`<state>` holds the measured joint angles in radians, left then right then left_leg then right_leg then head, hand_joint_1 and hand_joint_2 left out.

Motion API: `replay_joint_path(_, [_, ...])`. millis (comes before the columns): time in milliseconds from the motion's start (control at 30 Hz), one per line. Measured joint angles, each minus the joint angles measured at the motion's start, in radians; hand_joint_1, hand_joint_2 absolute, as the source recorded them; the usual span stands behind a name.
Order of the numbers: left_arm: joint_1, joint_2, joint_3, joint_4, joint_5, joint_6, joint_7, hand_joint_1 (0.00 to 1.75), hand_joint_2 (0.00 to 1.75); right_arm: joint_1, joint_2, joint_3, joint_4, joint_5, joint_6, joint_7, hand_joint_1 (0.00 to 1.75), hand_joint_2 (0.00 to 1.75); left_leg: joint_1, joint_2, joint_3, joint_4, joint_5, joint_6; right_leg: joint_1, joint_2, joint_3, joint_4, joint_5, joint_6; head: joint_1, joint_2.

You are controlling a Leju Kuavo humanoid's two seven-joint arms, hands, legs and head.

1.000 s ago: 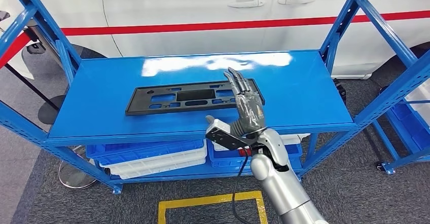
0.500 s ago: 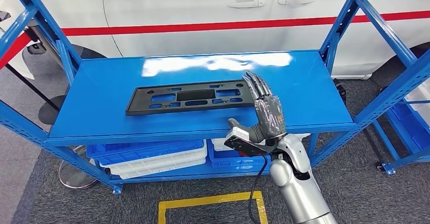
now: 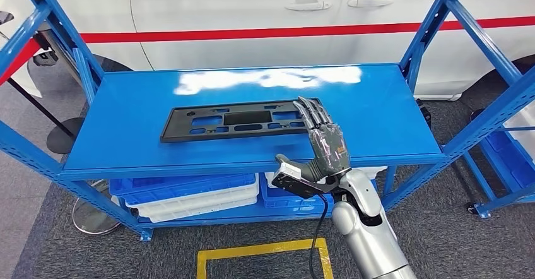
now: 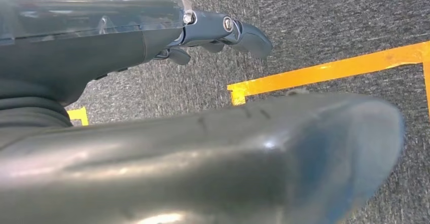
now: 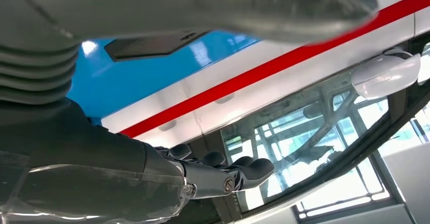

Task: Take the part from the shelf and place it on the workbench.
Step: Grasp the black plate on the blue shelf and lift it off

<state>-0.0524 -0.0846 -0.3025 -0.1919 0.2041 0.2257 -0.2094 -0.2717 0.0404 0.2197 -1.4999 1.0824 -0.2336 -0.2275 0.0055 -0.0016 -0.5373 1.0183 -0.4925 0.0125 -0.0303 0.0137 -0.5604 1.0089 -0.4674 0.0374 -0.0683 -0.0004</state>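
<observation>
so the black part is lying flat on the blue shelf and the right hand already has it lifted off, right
Not quite. The black part does lie flat on the blue shelf, but the right hand has not lifted it: the head view shows the hand open at the part's right end, fingers straight, holding nothing.

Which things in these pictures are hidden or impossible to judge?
- Head view: the right hand covers the right end of the black part; whether they touch is unclear.
- Head view: the shelf hides much of the lower bins.
- Left wrist view: a blurred dark body part covers most of the floor; the left hand holds nothing.
</observation>
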Motion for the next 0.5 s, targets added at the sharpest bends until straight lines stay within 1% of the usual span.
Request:
replay_joint_path(33, [0.0, 0.0, 0.0, 0.0, -0.001, -0.001, 0.0, 0.0, 0.0, 0.001, 0.0, 0.0, 0.0, 0.001, -0.002, 0.0, 0.0, 0.0, 0.002, 0.002, 0.003, -0.007, 0.005, 0.006, 0.0, -0.001, 0.001, 0.001, -0.001, 0.003, 0.0, 0.0])
replay_joint_path(67, [-0.001, 0.0, 0.0, 0.0, -0.002, -0.001, 0.0, 0.0, 0.0, 0.001, 0.0, 0.0, 0.0, 0.001, -0.003, 0.0, 0.0, 0.0, 0.004, 0.004, 0.007, -0.016, 0.01, 0.014, 0.0, -0.002, -0.005, 0.013, -0.011, 0.005, 0.0, 0.0])
replay_joint_path(100, [-0.001, 0.0, 0.0, 0.0, -0.003, -0.002, 0.0, 0.0, 0.0, 0.001, 0.0, 0.0, -0.001, 0.003, -0.004, 0.001, 0.0, 0.0, 0.006, 0.006, 0.01, -0.025, 0.016, 0.02, 0.001, -0.004, -0.02, 0.044, -0.03, 0.005, 0.0, 0.0])
replay_joint_path(133, [-0.002, 0.0, 0.0, 0.0, -0.004, -0.003, 0.0, 0.0, 0.0, 0.003, 0.0, 0.0, -0.001, 0.005, -0.005, 0.002, 0.0, 0.0, 0.007, 0.008, 0.012, -0.03, 0.019, 0.024, 0.001, -0.005, -0.047, 0.097, -0.058, 0.003, 0.0, 0.0])
replay_joint_path(167, [-0.002, 0.0, -0.001, 0.0, -0.005, -0.004, 0.0, 0.0, 0.0, 0.005, 0.0, 0.0, -0.001, 0.008, -0.005, 0.004, 0.0, 0.0, 0.006, 0.009, 0.013, -0.032, 0.02, 0.027, 0.002, -0.006, -0.083, 0.166, -0.088, 0.002, 0.0, 0.0])
replay_joint_path(200, [-0.001, 0.0, -0.001, 0.0, -0.006, -0.006, 0.0, 0.0, 0.0, 0.01, 0.0, 0.0, -0.001, 0.01, -0.005, 0.007, 0.0, 0.0, 0.004, 0.009, 0.013, -0.031, 0.019, 0.028, 0.002, -0.006, -0.119, 0.232, -0.11, 0.002, 0.0, 0.0])
replay_joint_path(233, [-0.001, 0.0, -0.002, 0.0, -0.006, -0.007, 0.0, 0.0, 0.0, 0.015, 0.0, 0.0, 0.0, 0.012, -0.005, 0.008, 0.0, 0.0, 0.003, 0.009, 0.013, -0.031, 0.018, 0.028, 0.002, -0.007, -0.146, 0.276, -0.117, 0.002, 0.0, 0.0])
replay_joint_path(267, [-0.001, 0.0, -0.003, 0.0, -0.006, -0.009, 0.0, 0.0, 0.0, 0.018, 0.0, 0.0, 0.0, 0.013, -0.005, 0.009, 0.0, 0.0, 0.002, 0.009, 0.015, -0.03, 0.015, 0.027, 0.002, -0.007, -0.156, 0.284, -0.104, 0.001, 0.0, 0.0])
replay_joint_path(300, [-0.001, 0.0, -0.004, 0.0, -0.006, -0.009, 0.0, 0.0, 0.0, 0.02, 0.0, 0.0, -0.001, 0.013, -0.006, 0.009, 0.0, 0.0, 0.002, 0.008, 0.018, -0.029, 0.012, 0.025, 0.001, -0.008, -0.145, 0.25, -0.071, 0.0, 0.0, 0.0])
replay_joint_path(333, [-0.001, 0.0, -0.006, 0.0, -0.006, -0.01, 0.0, 0.0, 0.0, 0.021, -0.001, 0.0, -0.001, 0.014, -0.006, 0.01, 0.0, 0.0, 0.002, 0.008, 0.023, -0.027, 0.007, 0.022, 0.001, -0.01, -0.118, 0.185, -0.027, -0.003, 0.0, 0.0])
replay_joint_path(367, [-0.001, 0.0, -0.006, 0.0, -0.006, -0.01, 0.0, 0.0, 0.0, 0.02, -0.001, 0.0, -0.001, 0.014, -0.006, 0.01, 0.0, 0.0, 0.001, 0.008, 0.026, -0.024, 0.001, 0.016, 0.003, -0.012, -0.089, 0.12, 0.005, -0.006, 0.0, 0.0])
replay_joint_path(400, [-0.001, 0.0, -0.007, 0.0, -0.006, -0.011, 0.0, 0.0, 0.0, 0.02, -0.001, 0.0, -0.001, 0.014, -0.006, 0.01, 0.0, 0.0, -0.001, 0.008, 0.027, -0.02, -0.005, 0.01, 0.005, -0.014, -0.065, 0.064, 0.026, -0.01, 0.0, 0.0])
replay_joint_path(433, [-0.002, 0.0, -0.008, 0.001, -0.007, -0.011, 0.0, 0.0, 0.0, 0.021, -0.001, 0.0, -0.002, 0.015, -0.006, 0.011, 0.0, 0.44, -0.003, 0.008, 0.026, -0.016, -0.009, 0.005, 0.007, -0.015, -0.053, 0.033, 0.032, -0.013, 0.0, 0.0])
replay_joint_path(500, [-0.004, 0.0, -0.012, 0.001, -0.011, -0.013, 0.0, 0.0, 0.0, 0.026, -0.002, 0.0, -0.008, 0.021, -0.004, 0.014, 0.0, 1.31, -0.004, 0.01, 0.024, -0.014, -0.013, -0.005, 0.012, -0.013, -0.052, 0.022, 0.025, -0.02, 0.0, 0.0])
